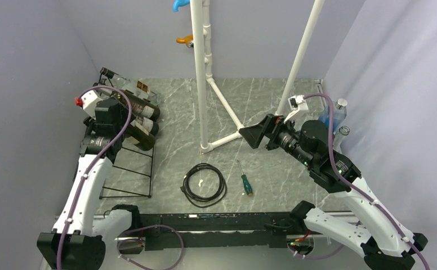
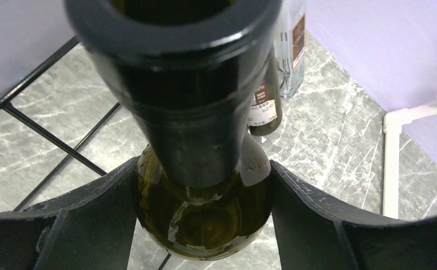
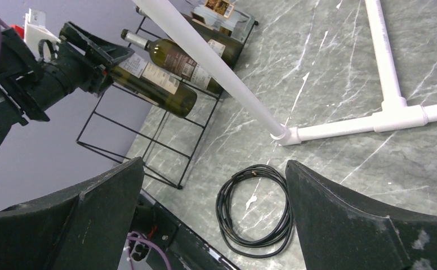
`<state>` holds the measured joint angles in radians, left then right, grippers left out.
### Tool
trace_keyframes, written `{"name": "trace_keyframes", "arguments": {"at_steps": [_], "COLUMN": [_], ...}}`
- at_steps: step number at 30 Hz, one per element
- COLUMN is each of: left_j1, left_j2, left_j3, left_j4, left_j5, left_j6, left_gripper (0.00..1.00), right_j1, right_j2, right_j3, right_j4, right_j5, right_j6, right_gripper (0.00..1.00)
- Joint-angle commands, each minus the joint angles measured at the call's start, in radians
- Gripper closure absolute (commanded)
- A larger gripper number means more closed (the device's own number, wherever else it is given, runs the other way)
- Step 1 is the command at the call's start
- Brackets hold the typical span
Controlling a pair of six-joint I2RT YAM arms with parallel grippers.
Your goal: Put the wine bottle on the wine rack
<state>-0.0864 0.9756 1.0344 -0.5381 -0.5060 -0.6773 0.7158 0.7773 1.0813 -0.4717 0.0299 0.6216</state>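
Wine bottle (image 3: 159,86) is over at the wine rack (image 2: 53,138) on the left side of the desk (image 1: 272,101). It's lying slanted across the black wire bars, with its base pointing out toward the middle. The left end effector (image 2: 204,169) is clamped on it right at the shoulder below the neck, one of its fingers (image 2: 106,211) on each side of the glass. The right end effector (image 3: 213,169) hangs wide apart over the centre of the desk, holding nothing, well away from the action.

Stuff I'd worry about from here:

- From where I'm standing I can't tell if the wine bottle is actually seated between the bars or just hovering on them. If the grip lets go too early, it probably slides base-first down that slant or rolls sideways.
- All the weight is in the body and the grip is up near the neck on smooth glass. I'd guess it can pivot in the grip and dip at the base end.
- There's a neighbouring bottle (image 3: 174,56) lying just beside it on the rack. A sideways nudge could clink them together or shove that one out of place.
- Pulling out could be sketchy too, because the left end effector sits close to the thin wires. It might snag one and drag the light frame, or tug the wine bottle back with it.
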Motion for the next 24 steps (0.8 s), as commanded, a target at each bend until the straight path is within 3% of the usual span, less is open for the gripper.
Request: {"name": "trace_keyframes", "arguments": {"at_steps": [1,10,24], "left_j1": [0.044,0.106,0.181], "left_j2": [0.004,-0.017,0.044], "left_j3": [-0.004,-0.164,-0.198], "left_j4": [0.150,0.310,0.357], "left_j5": [0.057,0.075,0.200], "left_j6": [-0.096,-0.078,-0.091], "left_gripper": [1.00,1.00,1.00], "right_j1": [0.001,0.000,0.000], "right_j2": [-0.016,0.009,0.022], "right_j3": [0.018,0.019,-0.016], "right_j4": [0.000,0.014,0.057], "right_j5": [0.030,0.019,0.001], "right_j6": [-0.003,0.000,0.037], "right_gripper": [0.01,0.01,0.01]}}
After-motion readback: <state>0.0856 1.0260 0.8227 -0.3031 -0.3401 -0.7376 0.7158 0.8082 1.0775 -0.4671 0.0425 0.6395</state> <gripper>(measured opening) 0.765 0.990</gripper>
